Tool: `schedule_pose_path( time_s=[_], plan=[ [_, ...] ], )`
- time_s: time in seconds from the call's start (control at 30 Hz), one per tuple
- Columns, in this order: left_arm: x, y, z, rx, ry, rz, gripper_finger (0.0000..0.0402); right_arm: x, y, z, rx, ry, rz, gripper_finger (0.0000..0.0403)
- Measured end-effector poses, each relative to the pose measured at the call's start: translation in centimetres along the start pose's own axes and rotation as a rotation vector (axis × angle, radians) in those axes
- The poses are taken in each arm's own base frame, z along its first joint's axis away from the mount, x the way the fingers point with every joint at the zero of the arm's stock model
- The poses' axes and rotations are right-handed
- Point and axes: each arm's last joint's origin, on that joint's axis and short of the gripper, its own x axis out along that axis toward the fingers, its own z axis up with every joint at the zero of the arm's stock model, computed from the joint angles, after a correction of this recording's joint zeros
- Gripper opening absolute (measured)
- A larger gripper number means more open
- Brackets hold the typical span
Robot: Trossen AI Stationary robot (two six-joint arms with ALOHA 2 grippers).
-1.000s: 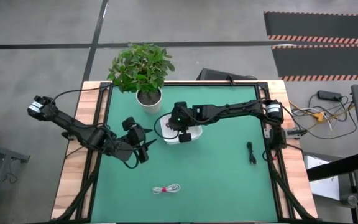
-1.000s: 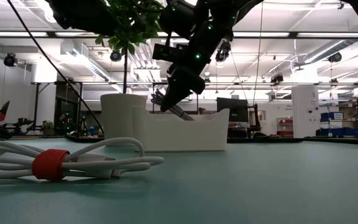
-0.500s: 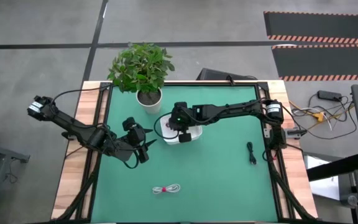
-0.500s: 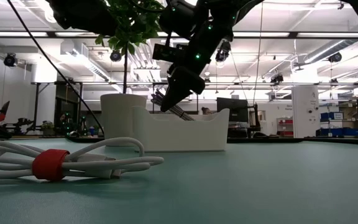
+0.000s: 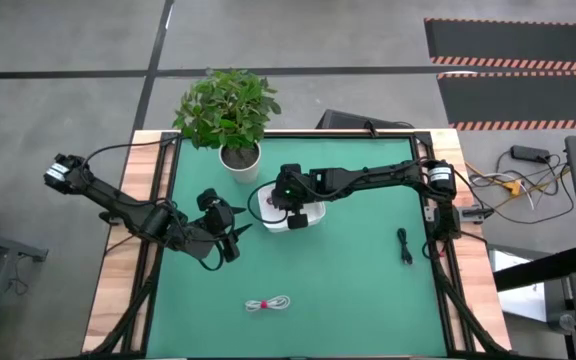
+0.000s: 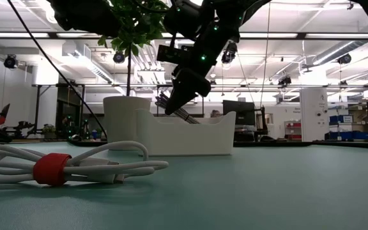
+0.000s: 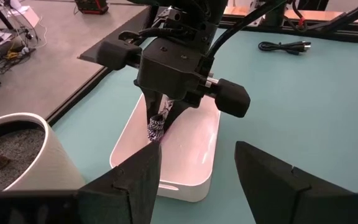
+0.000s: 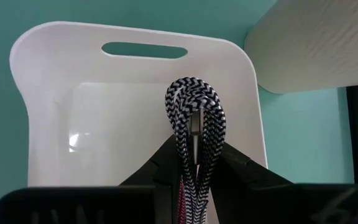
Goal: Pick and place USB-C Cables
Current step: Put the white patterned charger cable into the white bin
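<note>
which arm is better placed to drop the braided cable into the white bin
Right. The right gripper is shut on the braided cable and hangs directly over the white bin, so it likely only needs to open. The left gripper is open and empty, beside the bin.

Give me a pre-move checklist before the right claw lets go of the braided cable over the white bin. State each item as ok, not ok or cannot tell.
1. Right claw gripping the braided cable: ok, both fingers are clamped on the bundle.
2. Cable above the white bin: ok, the right wrist view shows the bin floor directly beyond it.
3. Cable low enough to drop safely: ok, in the low view its end is below the bin's rim.
4. Left claw out of the way: ok, open and beside the bin, not over it.
5. Bin clear of the plant pot: ok, they are close but apart.
6. White cable and black cable remaining: ok, both lie loose on the mat.
</note>
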Motion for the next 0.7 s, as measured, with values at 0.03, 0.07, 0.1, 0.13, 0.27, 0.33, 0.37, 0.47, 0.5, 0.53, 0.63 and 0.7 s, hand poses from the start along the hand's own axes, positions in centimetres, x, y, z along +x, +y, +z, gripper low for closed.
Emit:
schedule_pose_path(
  time_s=[0.03, 0.07, 0.1, 0.13, 0.27, 0.33, 0.37, 0.47, 0.5, 0.53, 0.63, 0.7],
  plan=[
    [0.0, 0.01, 0.0, 0.0, 0.0, 0.0, 0.019, 0.0, 0.0, 0.0, 0.0, 0.0, 0.001, 0.0054],
    [0.0, 0.0, 0.01, 0.0, 0.0, 0.0, 0.019, 0.0, 0.01, 0.0, 0.0, -0.001, 0.004, 0.0054],
    [0.01, 0.01, 0.0, 0.0, 0.0, 0.0, 0.019, 0.0, 0.01, 0.0, 0.0, -0.002, 0.004, 0.0054],
    [0.0, 0.0, 0.0, 0.0, 0.0, 0.0, 0.019, 0.0, 0.01, 0.0, 0.0, -0.001, 0.004, 0.0054],
    [0.0, 0.0, 0.0, 0.0, 0.0, 0.0, 0.019, 0.0, 0.01, 0.0, 0.001, -0.001, 0.004, 0.0054],
    [0.0, 0.0, 0.0, 0.0, 0.0, 0.0, 0.019, 0.0, 0.01, 0.0, -0.004, -0.001, 0.004, 0.0054],
    [0.0, 0.0, 0.0, 0.0, 0.0, 0.0, 0.019, 0.0, 0.01, 0.0, -0.014, -0.001, 0.004, 0.0054],
    [0.0, 0.0, 0.0, 0.0, 0.0, 0.0, 0.019, 0.0, 0.0, 0.0, -0.026, -0.001, 0.0, 0.0055],
    [0.0, 0.0, 0.0, 0.001, 0.0, 0.0, 0.019, 0.0, 0.0, 0.0, -0.026, 0.0, -0.001, 0.0057],
    [0.0, 0.01, 0.0, 0.0, 0.0, 0.0, 0.019, 0.0, 0.0, 0.0, -0.026, 0.001, -0.002, 0.0061],
    [0.0, 0.01, 0.0, 0.001, 0.0, 0.0, 0.019, 0.0, -0.01, 0.0, -0.024, 0.001, -0.003, 0.0079],
    [0.0, 0.0, 0.0, 0.001, 0.0, 0.0, 0.019, 0.0, -0.01, 0.0, -0.013, 0.001, -0.003, 0.0094]
  ],
)
